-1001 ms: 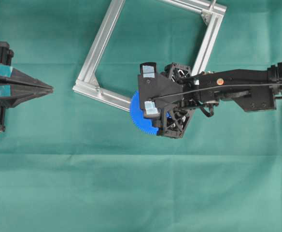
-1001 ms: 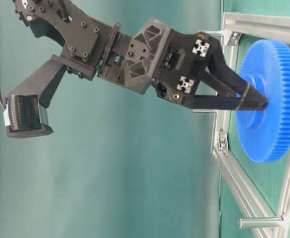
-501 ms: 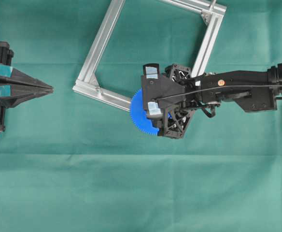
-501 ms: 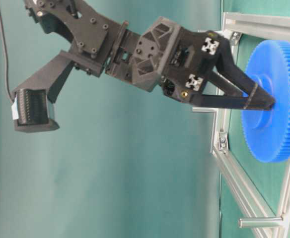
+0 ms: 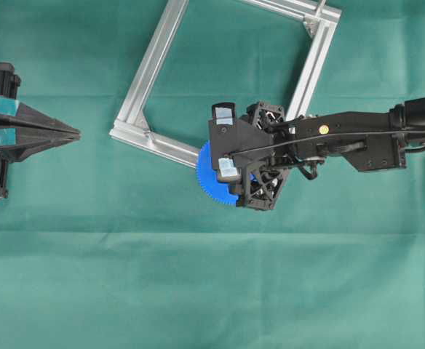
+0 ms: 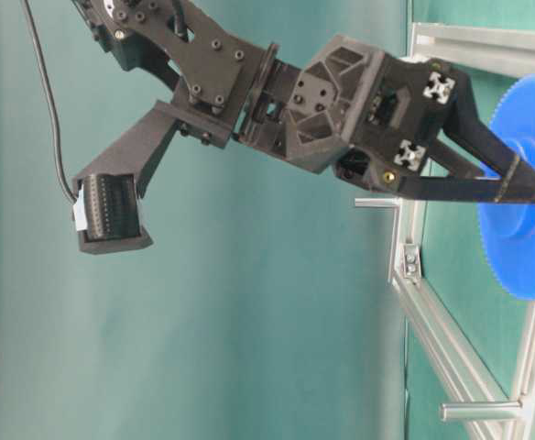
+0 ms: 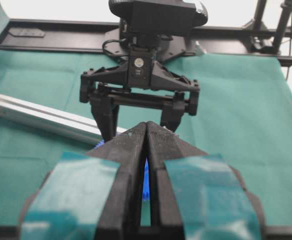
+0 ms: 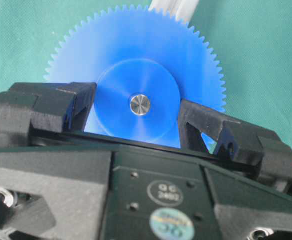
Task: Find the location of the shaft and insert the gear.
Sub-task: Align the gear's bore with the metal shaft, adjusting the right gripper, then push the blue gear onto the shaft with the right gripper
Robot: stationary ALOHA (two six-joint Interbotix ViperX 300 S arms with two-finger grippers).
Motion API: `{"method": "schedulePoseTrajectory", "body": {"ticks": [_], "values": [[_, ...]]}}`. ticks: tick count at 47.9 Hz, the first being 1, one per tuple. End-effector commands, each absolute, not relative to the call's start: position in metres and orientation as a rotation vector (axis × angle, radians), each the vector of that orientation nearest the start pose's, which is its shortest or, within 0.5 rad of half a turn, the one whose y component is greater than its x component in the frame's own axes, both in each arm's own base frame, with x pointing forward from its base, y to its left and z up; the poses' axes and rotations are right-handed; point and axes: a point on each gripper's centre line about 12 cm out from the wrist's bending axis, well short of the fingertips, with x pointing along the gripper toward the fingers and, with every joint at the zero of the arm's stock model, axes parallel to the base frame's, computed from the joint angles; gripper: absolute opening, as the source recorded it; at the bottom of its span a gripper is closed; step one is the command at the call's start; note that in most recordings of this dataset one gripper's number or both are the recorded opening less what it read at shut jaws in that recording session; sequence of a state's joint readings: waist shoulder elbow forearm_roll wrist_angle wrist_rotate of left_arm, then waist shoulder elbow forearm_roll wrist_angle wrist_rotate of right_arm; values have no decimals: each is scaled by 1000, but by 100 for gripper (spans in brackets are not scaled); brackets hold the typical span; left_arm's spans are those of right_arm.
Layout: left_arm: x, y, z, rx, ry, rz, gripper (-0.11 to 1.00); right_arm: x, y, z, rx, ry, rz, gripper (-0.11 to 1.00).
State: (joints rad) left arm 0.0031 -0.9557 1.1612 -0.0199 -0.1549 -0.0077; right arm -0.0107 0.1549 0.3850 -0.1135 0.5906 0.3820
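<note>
The right gripper (image 8: 136, 117) clamps its two black fingers (image 8: 198, 120) on either side of the raised hub of the blue gear (image 8: 136, 65), which is held above the green cloth (image 5: 198, 291) at the lower corner of the aluminium frame (image 5: 151, 69). A grey metal tip, apparently the shaft (image 8: 140, 105), shows in the hub's central hole, though how deep it sits cannot be judged. At the left edge, the left gripper (image 5: 74, 133) rests with its jaws pressed together, holding nothing.

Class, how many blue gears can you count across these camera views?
1. The gear sits between the right gripper's fingers beside the aluminium frame, a metal pin showing in its hub. Others may be hidden.
</note>
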Motion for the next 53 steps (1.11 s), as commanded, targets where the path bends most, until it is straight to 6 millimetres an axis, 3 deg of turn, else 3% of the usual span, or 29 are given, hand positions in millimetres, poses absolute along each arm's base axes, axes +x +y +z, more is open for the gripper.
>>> {"method": "schedulePoseTrajectory", "body": {"ticks": [1, 12, 17, 20, 31, 53], "values": [[204, 1, 291, -30, 28, 7, 1, 415, -19, 165, 234, 1075, -238, 69], [204, 1, 290, -32, 34, 7, 1, 415, -19, 165, 232, 1075, -238, 70], [204, 1, 291, -30, 32, 7, 1, 416, -20, 166, 229, 1072, -238, 87], [204, 1, 290, -30, 35, 8, 1, 417, -20, 167, 228, 1069, -237, 91], [204, 1, 290, -30, 37, 7, 1, 418, -20, 175, 226, 1047, -235, 88], [204, 1, 290, -30, 35, 7, 1, 410, -21, 219, 208, 947, -225, 88]]}}
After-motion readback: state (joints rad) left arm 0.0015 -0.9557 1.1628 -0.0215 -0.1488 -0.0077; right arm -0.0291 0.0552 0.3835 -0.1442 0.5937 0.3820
